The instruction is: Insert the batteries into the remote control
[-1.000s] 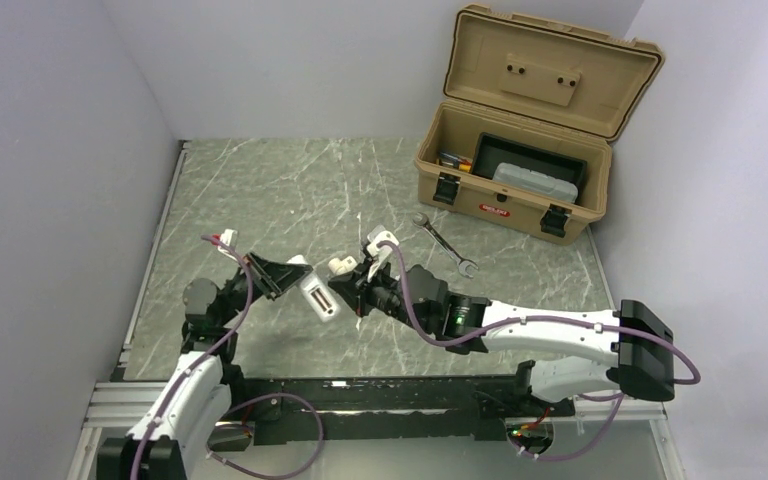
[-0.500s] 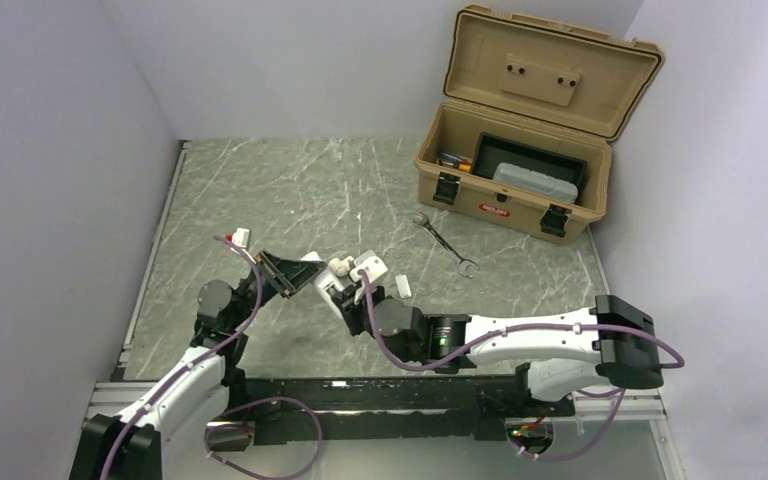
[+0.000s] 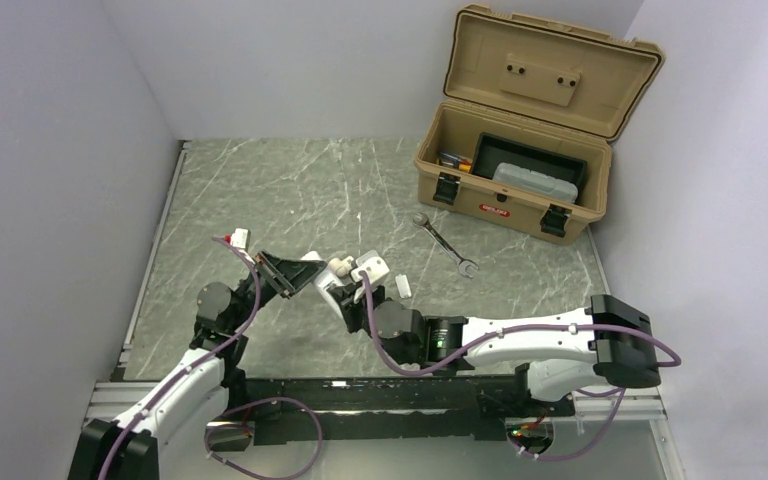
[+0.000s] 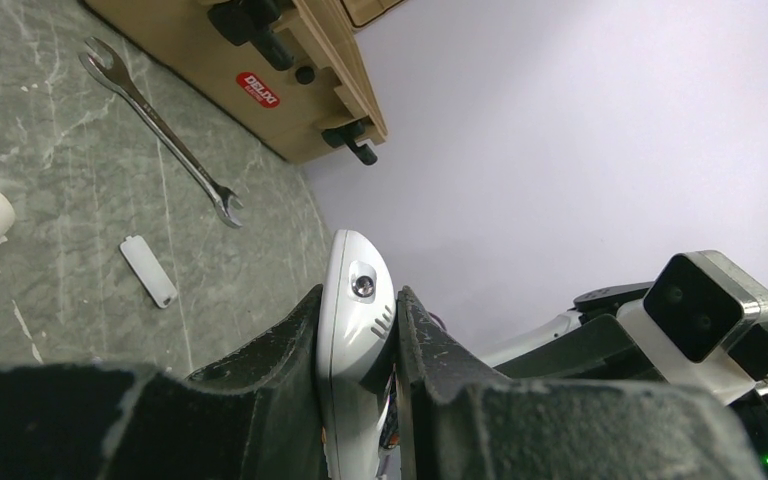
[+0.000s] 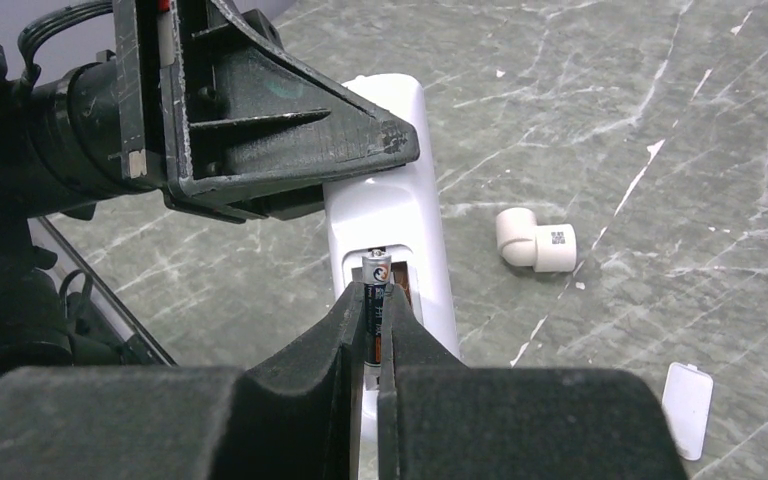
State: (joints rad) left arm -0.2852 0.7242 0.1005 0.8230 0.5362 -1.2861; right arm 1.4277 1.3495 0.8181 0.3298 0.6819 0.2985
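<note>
The left gripper [image 4: 358,300] clamps the flat white plastic remote control [image 5: 390,210] by its front and back faces, holding it over the grey marbled table [image 3: 260,190], left of centre. The right gripper [image 5: 373,300] pinches a slim dark cylindrical battery [image 5: 374,272], its tip at the remote's open compartment. A white pipe elbow [image 5: 535,243] and a small white flat cover [image 5: 687,396] lie on the table to the right.

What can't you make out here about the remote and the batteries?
- Second battery: seen in no view. In the right wrist view, the held battery and right gripper cover the remote control compartment.
- Buttons: the left wrist view shows only the remote's end, clamped in the left gripper.
- Top view: battery too small.
</note>
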